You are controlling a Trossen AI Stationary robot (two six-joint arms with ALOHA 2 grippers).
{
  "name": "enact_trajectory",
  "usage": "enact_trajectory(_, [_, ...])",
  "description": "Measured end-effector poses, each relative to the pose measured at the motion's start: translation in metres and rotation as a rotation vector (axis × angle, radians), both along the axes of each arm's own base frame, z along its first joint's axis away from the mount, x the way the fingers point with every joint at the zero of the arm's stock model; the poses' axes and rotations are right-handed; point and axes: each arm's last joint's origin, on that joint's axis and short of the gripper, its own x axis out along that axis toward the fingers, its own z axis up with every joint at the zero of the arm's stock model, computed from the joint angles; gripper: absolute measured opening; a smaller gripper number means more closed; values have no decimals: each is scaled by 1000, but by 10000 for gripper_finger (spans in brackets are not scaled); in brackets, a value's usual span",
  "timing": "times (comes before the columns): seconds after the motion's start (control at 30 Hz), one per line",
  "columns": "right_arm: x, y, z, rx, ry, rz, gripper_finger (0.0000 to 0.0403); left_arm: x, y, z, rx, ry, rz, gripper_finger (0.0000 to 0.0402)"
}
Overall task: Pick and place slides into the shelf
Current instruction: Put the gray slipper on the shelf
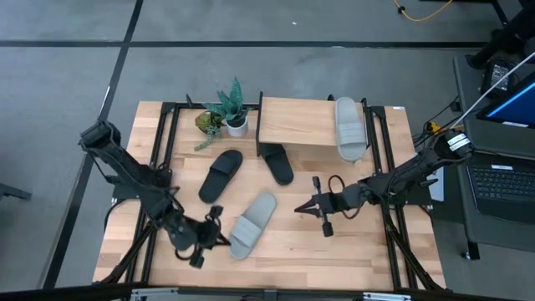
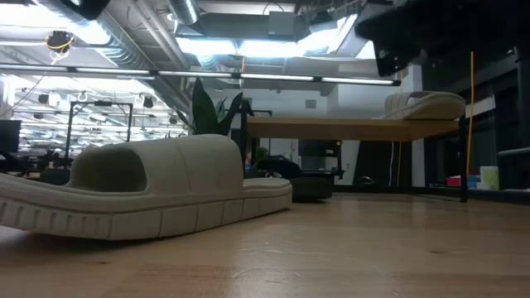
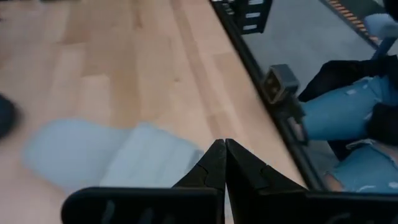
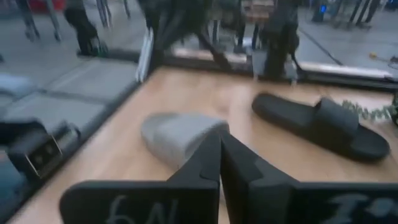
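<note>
One light grey slide (image 1: 349,127) already lies on the shelf (image 1: 297,123) top board, at its right end. Three remain on the table (image 1: 376,251): a second grey slide (image 1: 253,224) near the front, a black slide (image 1: 221,175) behind it, and another black slide (image 1: 280,165) partly under the shelf's front edge, beside a potted plant (image 1: 232,109). The right gripper (image 1: 318,206) hovers just right of the grey slide, jaws together and empty; the left gripper (image 1: 209,234) sits just left of it, jaws also together. This looks like the start of the next pick: one gripper must open and come down over that strap.
</note>
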Motion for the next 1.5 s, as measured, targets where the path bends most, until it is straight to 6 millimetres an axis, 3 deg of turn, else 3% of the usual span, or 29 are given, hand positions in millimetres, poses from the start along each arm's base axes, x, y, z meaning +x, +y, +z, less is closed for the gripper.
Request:
enact_trajectory(0.1, [-1, 8, 5, 25, -25, 27, 4, 1, -16, -1, -1, -5, -7, 0])
enact_trajectory(0.37, [-7, 35, 19, 36, -61, 57, 4, 4, -51, 25, 91, 128, 17, 0])
enact_trajectory(0.53, [-15, 49, 22, 41, -72, 36, 4, 1, -68, 22, 138, 258, 71, 0])
enact_trajectory(0.7, [-22, 58, 21, 72, -61, 10, 5, 4, -84, 11, 179, 265, 99, 0])
enact_trajectory(0.9, [-24, 61, 20, 87, -55, 0, 7, 13, -82, -17, 302, 344, 140, 0])
enact_trajectory(1.07, [-24, 60, 19, 98, -38, -5, 8, 20, -80, -29, 334, 368, 154, 0])
enact_trajectory(1.37, [-24, 60, 17, 101, -22, -6, 8, 26, -75, -30, 332, 372, 176, 0])
enact_trajectory(1.5, [-25, 60, 13, 121, 17, -15, 9, 26, -75, -30, 330, 372, 179, 19])
